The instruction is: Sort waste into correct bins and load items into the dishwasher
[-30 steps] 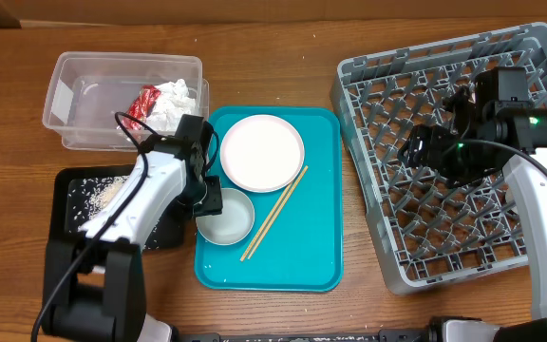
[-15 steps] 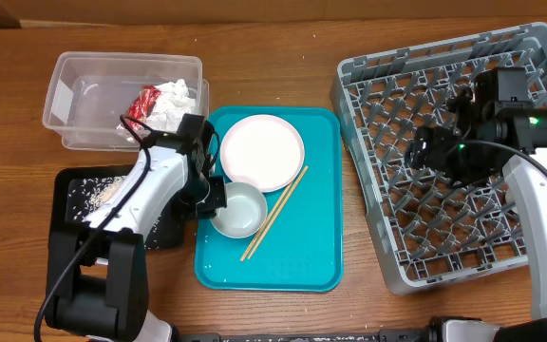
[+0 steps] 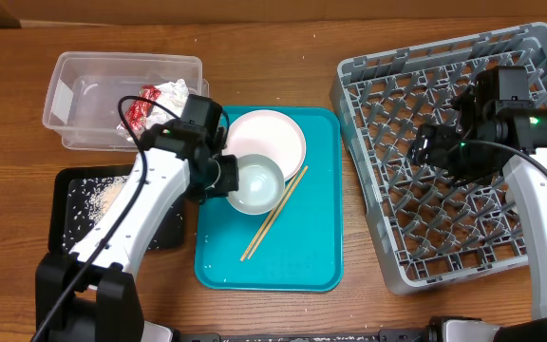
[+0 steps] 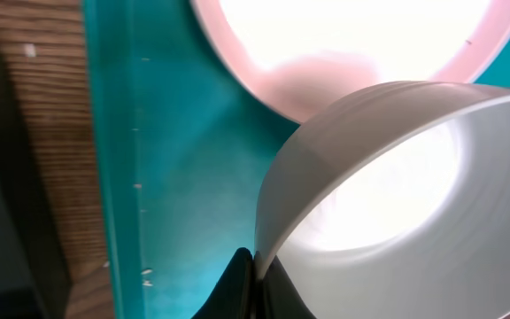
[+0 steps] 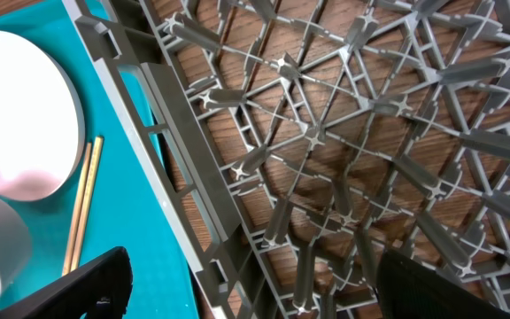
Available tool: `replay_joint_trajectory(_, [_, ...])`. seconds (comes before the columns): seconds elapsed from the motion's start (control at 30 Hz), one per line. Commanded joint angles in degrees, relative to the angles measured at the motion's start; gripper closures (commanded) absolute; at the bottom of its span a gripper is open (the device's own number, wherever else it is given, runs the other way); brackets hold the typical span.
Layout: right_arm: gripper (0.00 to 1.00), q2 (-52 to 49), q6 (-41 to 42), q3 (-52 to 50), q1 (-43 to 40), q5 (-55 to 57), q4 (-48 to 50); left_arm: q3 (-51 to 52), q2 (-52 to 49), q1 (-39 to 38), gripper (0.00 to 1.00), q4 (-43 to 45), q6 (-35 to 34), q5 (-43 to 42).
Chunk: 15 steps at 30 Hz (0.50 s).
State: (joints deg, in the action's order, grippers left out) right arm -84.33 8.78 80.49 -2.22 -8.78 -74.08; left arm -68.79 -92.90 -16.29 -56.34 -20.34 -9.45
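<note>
My left gripper (image 3: 224, 175) is shut on the rim of a pale bowl (image 3: 255, 183) and holds it lifted and tilted over the teal tray (image 3: 302, 256), partly over the white plate (image 3: 272, 140). In the left wrist view the fingers (image 4: 257, 282) pinch the bowl's (image 4: 388, 195) wall, with the plate (image 4: 352, 44) behind. Wooden chopsticks (image 3: 273, 213) lie on the tray right of the bowl. My right gripper (image 3: 435, 147) is open and empty above the left part of the grey dishwasher rack (image 3: 463, 228); its wrist view shows the rack (image 5: 343, 142), chopsticks (image 5: 82, 213) and plate (image 5: 20, 111).
A clear plastic bin (image 3: 84, 100) with a red wrapper and crumpled paper (image 3: 164, 104) stands at the back left. A black tray (image 3: 79, 204) with scattered rice sits at the front left, under my left arm.
My left gripper has lifted the bowl off the tray and carried it up and to the right, tilting it over the plate's edge. The right arm has barely moved.
</note>
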Motion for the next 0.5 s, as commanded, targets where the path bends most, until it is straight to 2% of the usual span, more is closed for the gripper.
replay_joint_trajectory(0.0, [0.10,0.04,0.20,0.24,-0.02,-0.52,0.24,-0.76,-0.07,-3.65,0.96,0.24,0.57,-0.79])
replay_joint_trajectory(0.2, [0.09,0.04,0.20,0.24,-0.02,-0.52,0.02,-0.74,-4.72,-11.72,0.96,1.51,-1.05,0.59])
replay_joint_trajectory(0.37, [0.09,0.04,0.20,0.24,-0.02,-0.52,-0.07,-0.74,-8.22,-14.75,0.96,3.21,-1.14,0.61])
replay_joint_trajectory(0.47, [0.09,0.04,0.20,0.24,-0.02,-0.55,-0.26,-0.74,-9.01,-15.61,0.92,4.68,-1.11,0.61])
